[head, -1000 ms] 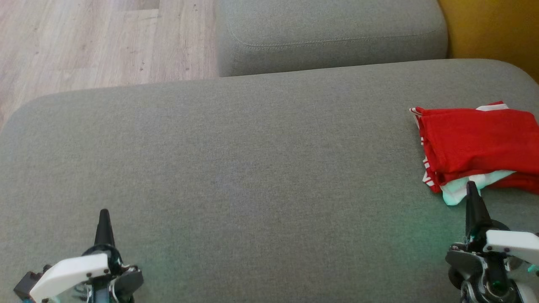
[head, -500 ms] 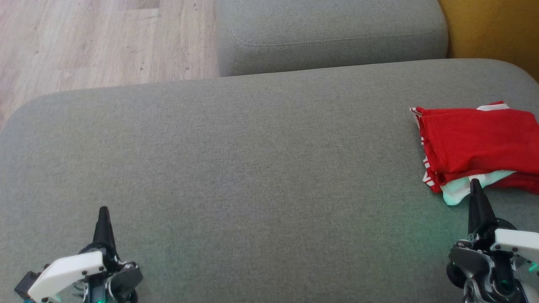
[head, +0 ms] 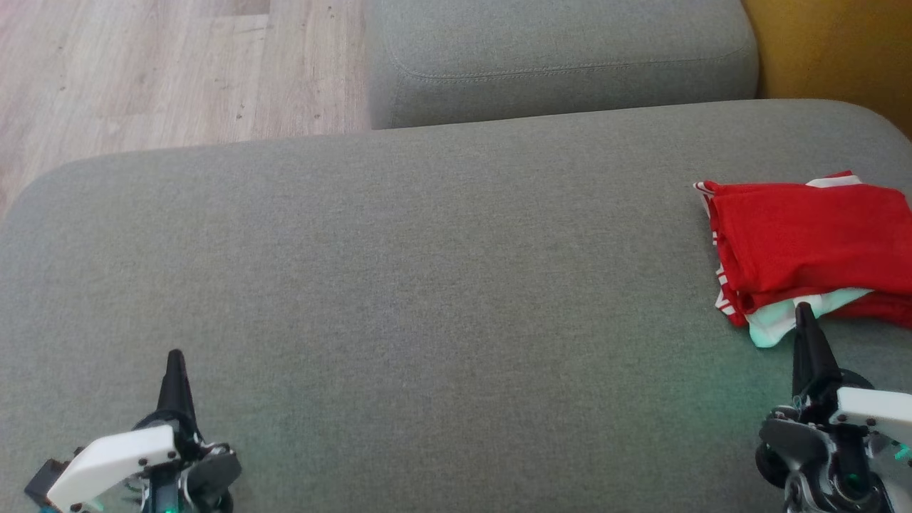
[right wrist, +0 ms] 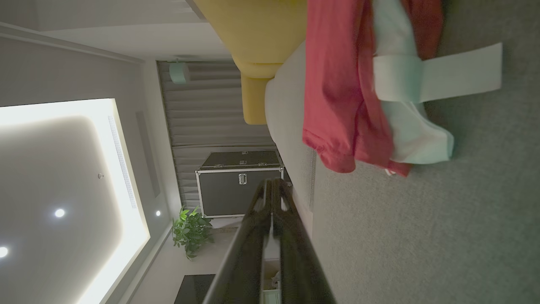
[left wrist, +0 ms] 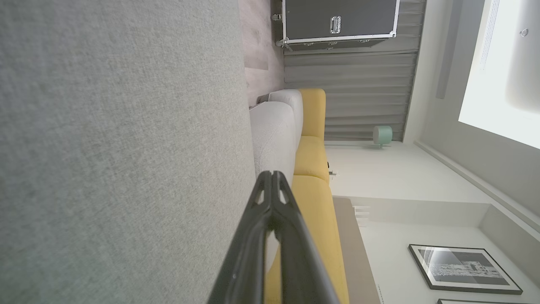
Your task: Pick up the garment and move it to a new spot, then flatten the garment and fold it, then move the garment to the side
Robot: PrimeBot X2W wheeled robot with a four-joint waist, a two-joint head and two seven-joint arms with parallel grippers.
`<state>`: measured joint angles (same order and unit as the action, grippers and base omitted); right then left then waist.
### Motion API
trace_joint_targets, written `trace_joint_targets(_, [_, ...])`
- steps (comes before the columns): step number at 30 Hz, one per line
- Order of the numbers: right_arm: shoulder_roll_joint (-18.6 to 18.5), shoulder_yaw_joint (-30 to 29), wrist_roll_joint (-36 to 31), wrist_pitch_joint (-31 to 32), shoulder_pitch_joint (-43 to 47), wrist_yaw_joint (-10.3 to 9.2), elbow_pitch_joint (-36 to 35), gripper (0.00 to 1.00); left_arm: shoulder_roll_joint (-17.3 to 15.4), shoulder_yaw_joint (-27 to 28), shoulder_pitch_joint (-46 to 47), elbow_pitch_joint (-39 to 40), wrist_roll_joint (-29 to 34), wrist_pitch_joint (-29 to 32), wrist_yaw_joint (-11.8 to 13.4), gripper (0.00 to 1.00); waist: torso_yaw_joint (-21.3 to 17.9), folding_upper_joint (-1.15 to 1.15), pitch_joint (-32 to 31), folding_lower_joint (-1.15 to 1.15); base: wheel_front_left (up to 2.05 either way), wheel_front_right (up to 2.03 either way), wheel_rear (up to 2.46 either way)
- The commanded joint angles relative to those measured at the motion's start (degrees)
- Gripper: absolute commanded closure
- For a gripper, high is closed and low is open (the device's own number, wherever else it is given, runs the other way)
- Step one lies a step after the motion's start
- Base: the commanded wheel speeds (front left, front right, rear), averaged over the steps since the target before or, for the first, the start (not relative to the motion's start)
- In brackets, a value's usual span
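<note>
The garment [head: 805,242], red with white trim and a pale mint-white layer showing at its near edge, lies folded in a stack at the right end of the large grey cushion [head: 427,285], running out past the right border of the head view. The right gripper [head: 803,310] sits at the lower right with its two dark fingers pressed together and holding nothing. In the head view its tip overlaps the pale near edge of the stack. The right wrist view shows a strip of grey upholstery between the tip and the cloth, so contact cannot be confirmed. The left gripper [head: 174,356] sits at the lower left, well apart from the garment, its fingers likewise closed tip to tip on nothing. Plain grey upholstery spans the distance between the two grippers. Beyond the large cushion, the head view shows a second grey cushion [head: 556,57], a wood floor [head: 142,71] to its left and yellow upholstery [head: 833,50] at the upper right. The wrist views add the room: a dark flight case [right wrist: 238,181] with metal edging, a grey curtain [left wrist: 367,84], a potted plant [right wrist: 190,230] and a framed picture [left wrist: 460,268]. The right wrist view also shows a white band lying out flat from the stack onto the cushion.
</note>
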<state>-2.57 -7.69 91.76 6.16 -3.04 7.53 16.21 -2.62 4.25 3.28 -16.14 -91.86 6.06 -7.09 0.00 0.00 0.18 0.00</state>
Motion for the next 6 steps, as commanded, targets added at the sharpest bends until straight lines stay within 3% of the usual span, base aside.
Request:
trace_joint_targets(1, [-0.31,1.17,0.4,0.33,-3.14,-0.04,-2.19,1.0,-0.26,2.27,2.91,2.08,-0.31,0.43,-0.4,1.0,0.0,0.0,0.0,0.0,0.0,0.0,0.0])
trace_joint_targets(6, [-0.31,1.17,0.4,0.33,-3.14,-0.04,-2.19,1.0,-0.26,2.27,2.91,2.08,-0.31,0.43,-0.4,1.0,0.0,0.0,0.0,0.0,0.0,0.0,0.0])
